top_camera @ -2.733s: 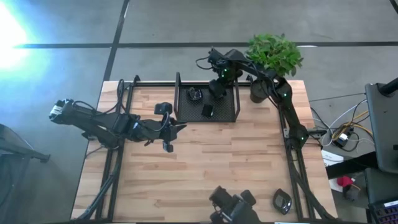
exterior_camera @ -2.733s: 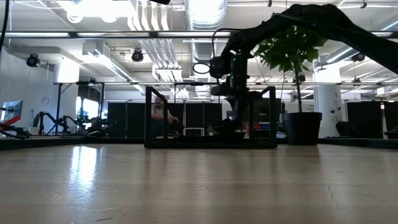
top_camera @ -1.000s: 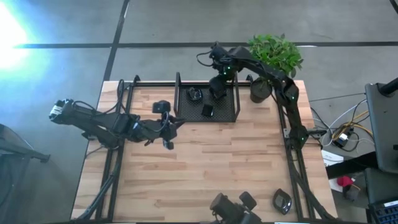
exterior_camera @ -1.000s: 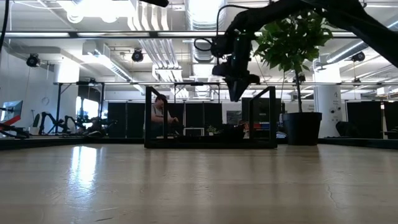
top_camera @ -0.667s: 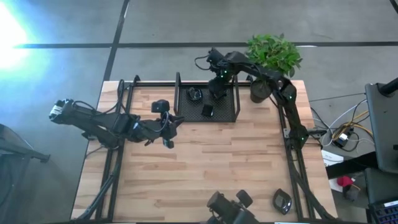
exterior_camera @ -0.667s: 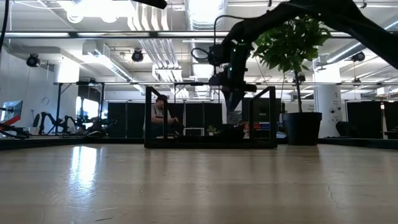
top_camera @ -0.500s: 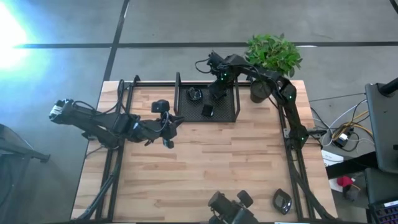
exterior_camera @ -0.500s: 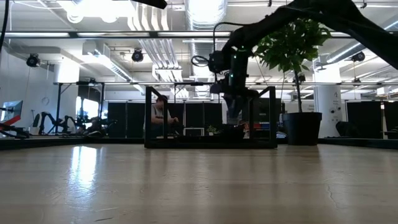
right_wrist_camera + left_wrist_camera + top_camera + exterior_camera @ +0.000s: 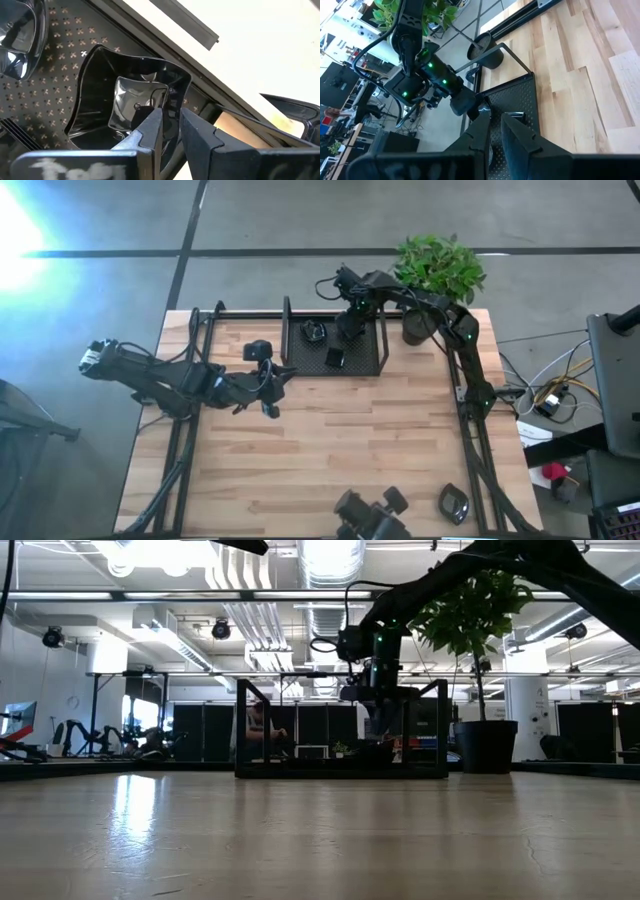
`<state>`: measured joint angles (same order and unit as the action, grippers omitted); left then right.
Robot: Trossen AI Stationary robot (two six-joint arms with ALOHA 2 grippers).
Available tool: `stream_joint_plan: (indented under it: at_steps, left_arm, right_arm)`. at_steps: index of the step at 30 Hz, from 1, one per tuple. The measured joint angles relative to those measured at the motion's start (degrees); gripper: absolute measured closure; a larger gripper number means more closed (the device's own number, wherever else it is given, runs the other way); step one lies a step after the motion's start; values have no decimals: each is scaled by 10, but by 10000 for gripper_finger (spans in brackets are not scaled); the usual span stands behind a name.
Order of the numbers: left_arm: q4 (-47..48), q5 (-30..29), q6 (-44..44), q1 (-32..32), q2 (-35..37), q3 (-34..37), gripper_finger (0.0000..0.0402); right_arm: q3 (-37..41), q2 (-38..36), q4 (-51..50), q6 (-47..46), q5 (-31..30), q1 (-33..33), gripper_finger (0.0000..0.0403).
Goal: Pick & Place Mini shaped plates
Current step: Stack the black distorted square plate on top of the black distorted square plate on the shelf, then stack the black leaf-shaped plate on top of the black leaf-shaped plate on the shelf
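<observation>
Right gripper [image 9: 171,131] reached down inside the mesh tray [image 9: 365,365], jaws slightly open around the rim of a mini shaped plate [image 9: 127,100], another plate [image 9: 20,40] beside it, left gripper [image 9: 277,385] over the table [image 9: 330,450], jaws narrowly apart, nothing between.

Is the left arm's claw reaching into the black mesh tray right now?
No. In the high view the left claw hovers over bare wood beside the mesh tray; only the right claw is over it.
</observation>
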<state>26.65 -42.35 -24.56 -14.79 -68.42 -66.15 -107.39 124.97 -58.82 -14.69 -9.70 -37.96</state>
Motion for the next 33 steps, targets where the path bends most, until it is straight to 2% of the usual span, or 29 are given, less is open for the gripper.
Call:
stream_joint_plan:
  at_steps: [5,8,14,18,24,33]
  left_arm:
    - [0,0,0,0,0,0,356]
    - [0,0,0,0,0,0,356]
    - [0,0,0,0,0,0,356]
    - [0,0,-1,0,0,0,356]
    - [0,0,-4,0,0,0,356]
    - [0,-5,-5,0,0,0,356]
  right_arm:
    - [12,0,21,4,-3,8,337]
    - [16,0,31,43,-5,17,337]
    - [10,6,17,95,-72,28,337]
    - [10,6,18,167,-70,34,337]
    - [10,5,18,196,-72,41,337]
    - [11,-89,0,198,-79,76,337]
